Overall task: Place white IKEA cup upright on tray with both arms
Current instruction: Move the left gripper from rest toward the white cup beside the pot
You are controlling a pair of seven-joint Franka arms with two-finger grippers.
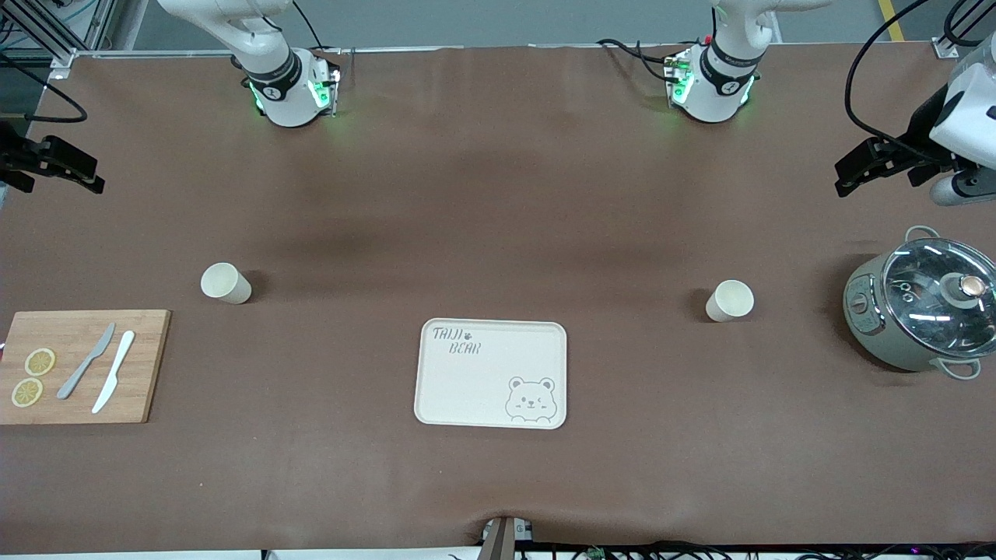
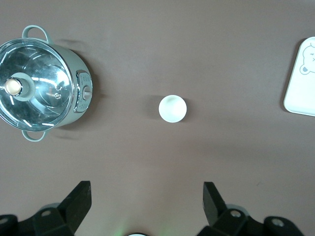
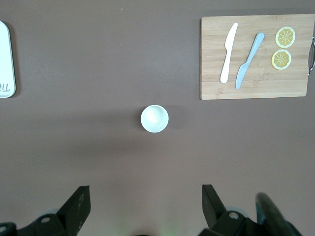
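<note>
Two white cups stand upright on the brown table. One cup [image 1: 730, 300] is toward the left arm's end; it also shows in the left wrist view [image 2: 172, 108]. The other cup [image 1: 226, 282] is toward the right arm's end; it also shows in the right wrist view [image 3: 154, 118]. The cream "TAIJI BEAR" tray [image 1: 482, 381] lies between them, nearer the front camera, with nothing on it. My left gripper [image 1: 850, 176] hangs open and empty high over the table's end [image 2: 146, 196]. My right gripper [image 1: 87, 176] hangs open and empty over the other end [image 3: 146, 199].
A grey-green pot with a glass lid [image 1: 922, 307] stands beside the left arm's cup [image 2: 42, 91]. A wooden cutting board [image 1: 144, 365] with two knives and two lemon slices lies near the right arm's cup [image 3: 256, 86]. Tray edges show in both wrist views [image 2: 301, 83] [image 3: 6, 59].
</note>
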